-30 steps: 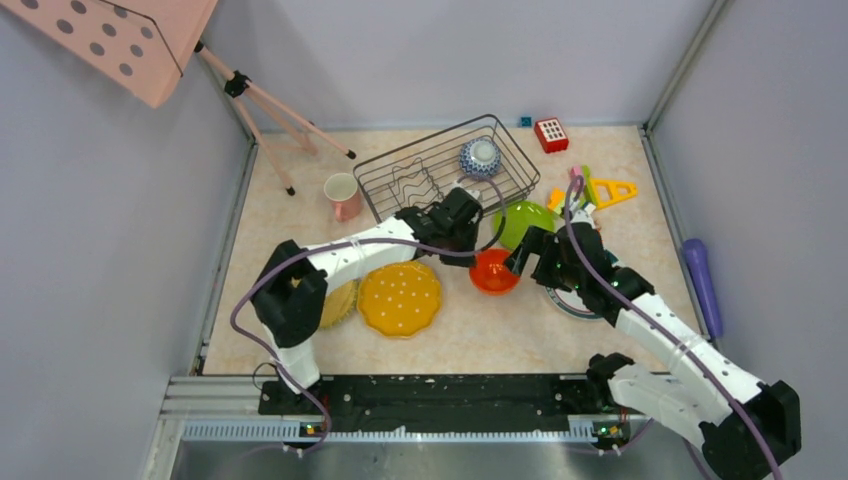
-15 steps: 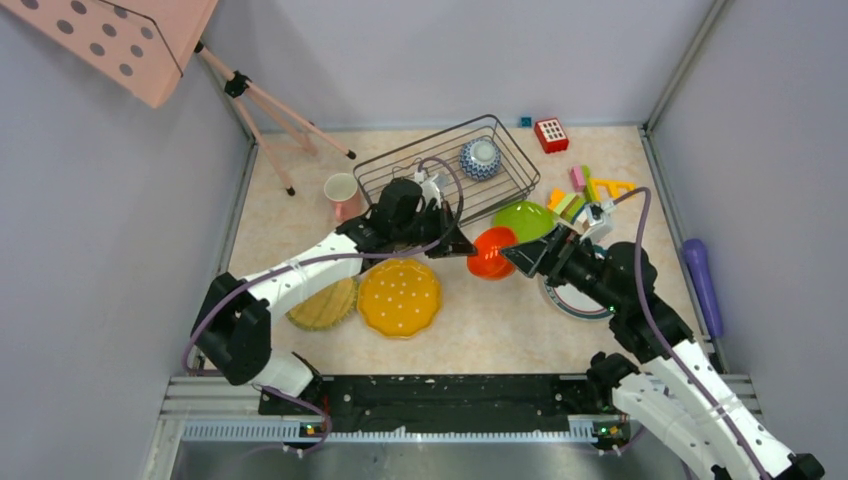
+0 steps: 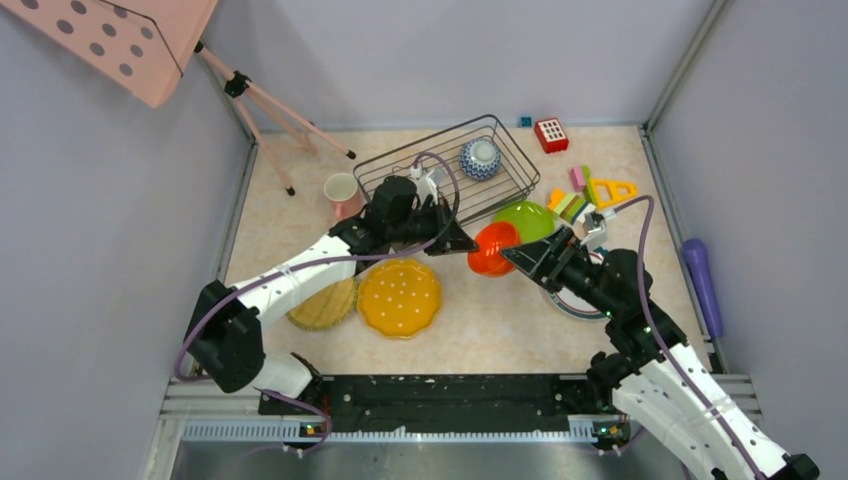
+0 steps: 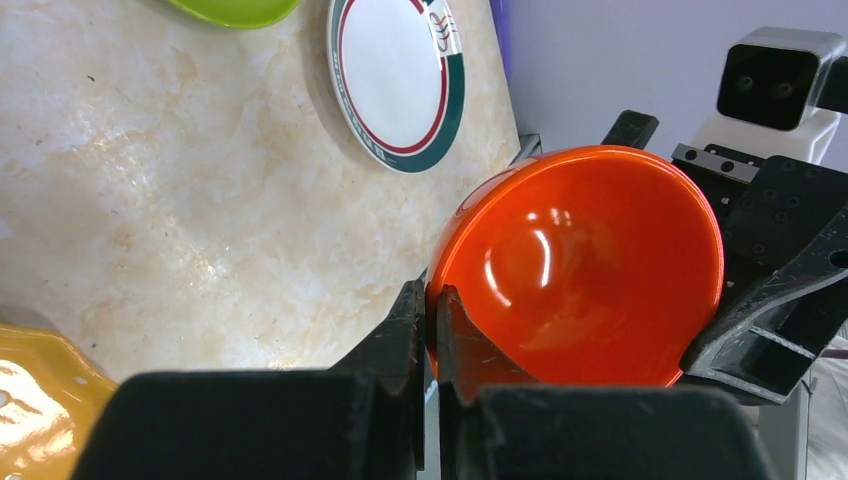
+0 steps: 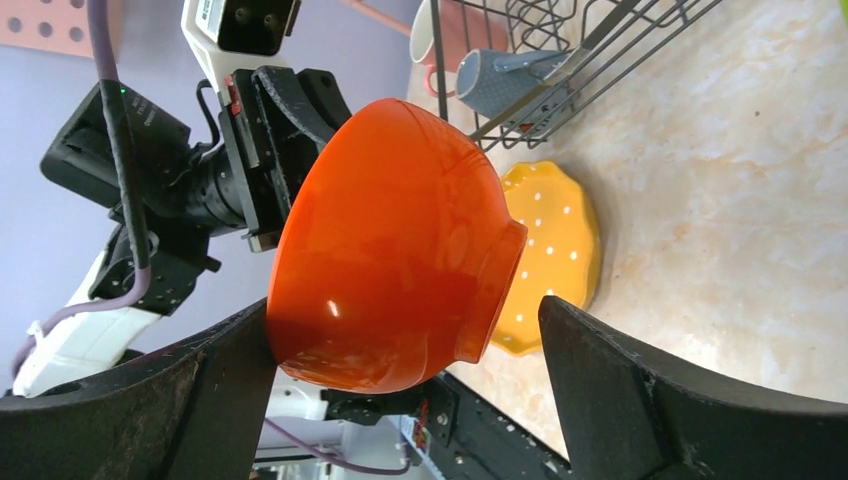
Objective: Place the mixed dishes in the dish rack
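We have the left gripper (image 4: 430,300) pinched tight on the rim of the orange-red bowl (image 4: 590,270), which hangs clear of the table, tipped on its side, straight out in front of those fingertips. Our right gripper (image 5: 400,320) faces it with jaws spread wide, one finger by the rim and the other just past the foot. The bowl sits between them, not yet clamped by the right gripper, and we cannot tell whether either right pad touches it. We read this as a handover on the way to the dish rack (image 3: 430,139), which stands just beside the left gripper on its far side. The hold is a thin pinch on one edge of a glossy bowl, so a nudge from the right fingers as they close could lever it free and drop it near the yellow scalloped plate (image 3: 399,298) below the left gripper. Letting go on the left before the right has closed would do the same. The right jaws span rim to foot, a curved, slick line, so squeezing there may squirt the bowl out.
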Tool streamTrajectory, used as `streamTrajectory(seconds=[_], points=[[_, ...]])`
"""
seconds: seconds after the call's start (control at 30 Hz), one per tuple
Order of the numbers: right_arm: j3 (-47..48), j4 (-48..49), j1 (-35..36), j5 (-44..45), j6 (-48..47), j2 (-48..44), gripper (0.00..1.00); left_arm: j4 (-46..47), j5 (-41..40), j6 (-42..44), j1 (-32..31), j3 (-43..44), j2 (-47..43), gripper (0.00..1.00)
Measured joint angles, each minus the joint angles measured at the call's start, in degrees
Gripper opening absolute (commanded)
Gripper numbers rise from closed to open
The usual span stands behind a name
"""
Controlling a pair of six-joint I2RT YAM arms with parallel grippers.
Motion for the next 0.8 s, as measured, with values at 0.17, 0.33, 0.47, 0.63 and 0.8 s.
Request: streamTrajectory(seconds=[0.17,0.33,0.47,0.63,0.8], points=[[-1.4,2.8,0.0,-0.7,3.1,-0.2,0.85,0.0,0.0,-0.3,0.0,0.0,0.0,0.00],[-1.8,4.8,0.0,-1.3,5.0,-0.2,0.59,0.1,-0.2,-0.3,0.0,0.0,0.0,0.00],[-3.1,6.3,-0.1,-1.1,6.0,-0.4,0.32,0.1,-0.6,0.0,0.1,0.1,0.1,0.06],[-3.5,7.4,-0.2,-1.1,5.5,1.2,0.07,-0.8,-2.6,0.9,0.2,0.3,0.3,0.64],[-1.0,4.9,-0.2,0.4,1.1,6.1,0.07,-4.4,-6.5,2.5,0.9,1.7,-0.2,0.77]])
